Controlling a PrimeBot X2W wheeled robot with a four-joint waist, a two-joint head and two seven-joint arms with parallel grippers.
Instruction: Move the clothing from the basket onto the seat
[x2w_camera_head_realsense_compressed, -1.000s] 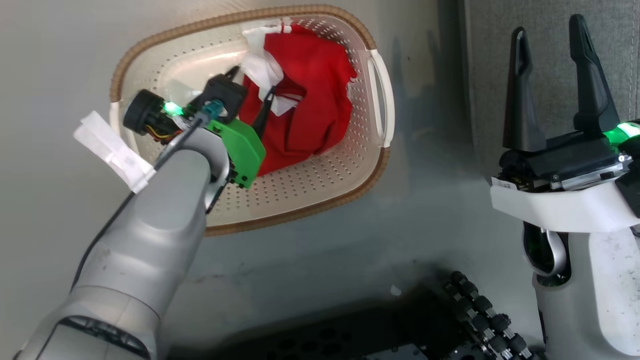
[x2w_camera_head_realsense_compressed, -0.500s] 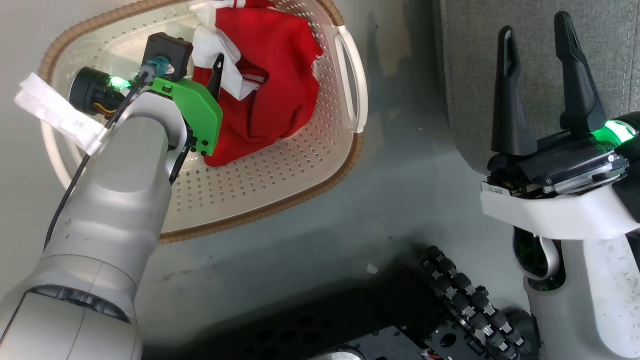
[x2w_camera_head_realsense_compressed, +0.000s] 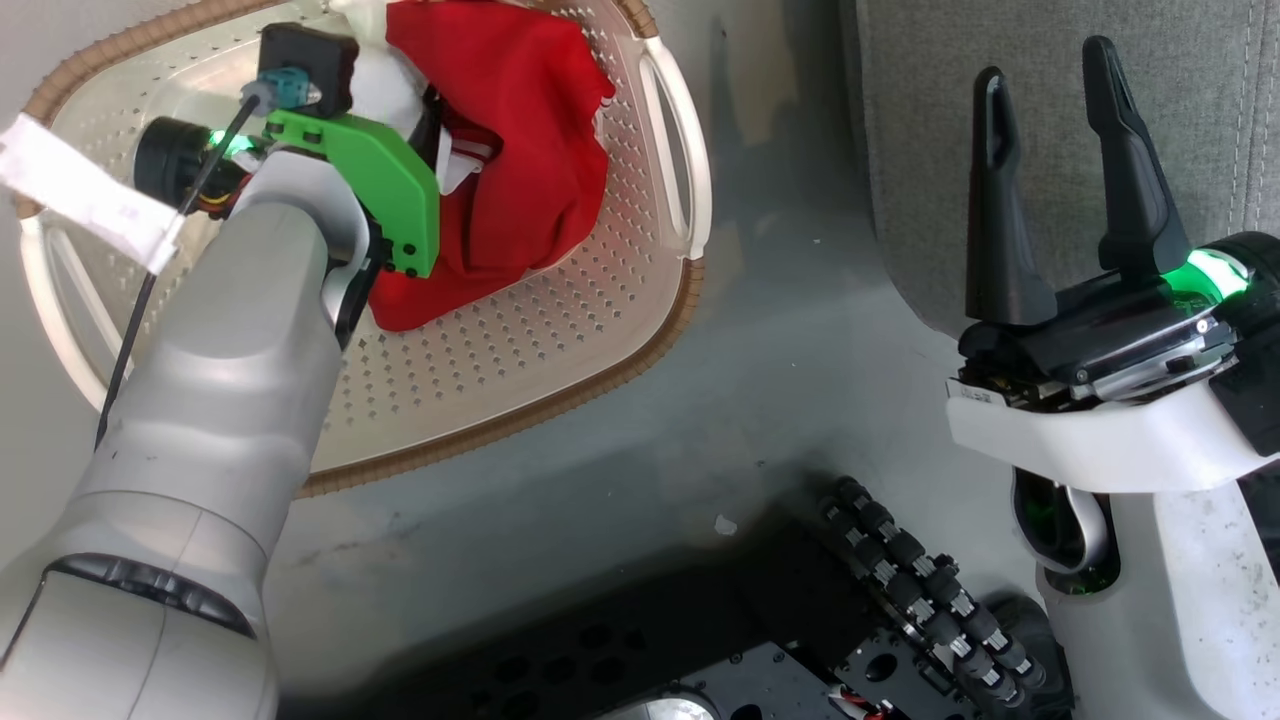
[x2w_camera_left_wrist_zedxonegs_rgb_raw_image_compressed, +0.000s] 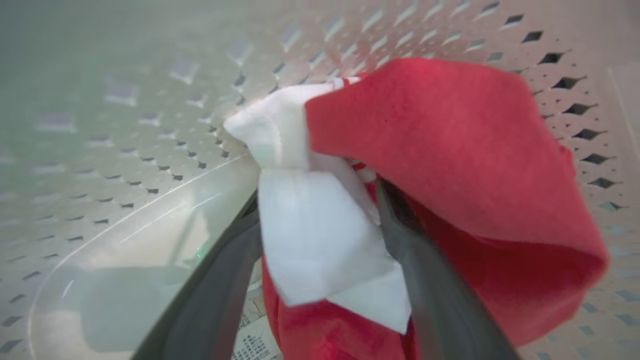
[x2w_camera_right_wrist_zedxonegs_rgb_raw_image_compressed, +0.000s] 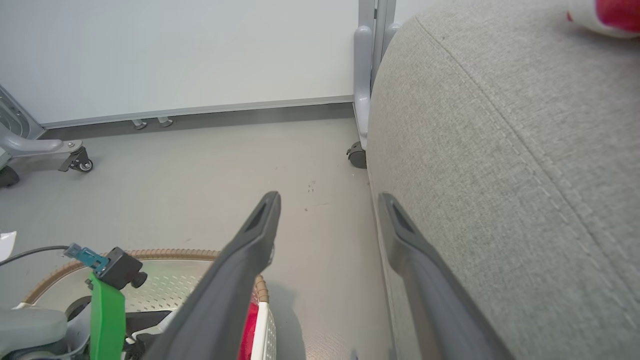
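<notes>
**Two pairs of jaws wide open, red clothing in the basket**

Both arms' jaws stood spread wide. The left jaws were down inside the basket (x2w_camera_head_realsense_compressed: 520, 340), their dark fingers (x2w_camera_left_wrist_zedxonegs_rgb_raw_image_compressed: 215, 290) on either side of a white fold of the red clothing (x2w_camera_head_realsense_compressed: 520, 130), not closed on it. The clothing lay heaped at the end of the basket nearer the seat (x2w_camera_head_realsense_compressed: 910, 150). The basket sat on the grey floor (x2w_camera_head_realsense_compressed: 800, 380). The right jaws hung empty just beside the seat, pointing up the head view.

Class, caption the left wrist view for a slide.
Left gripper, jaws open, straddles the white cuff of the clothing in the basket.
</notes>
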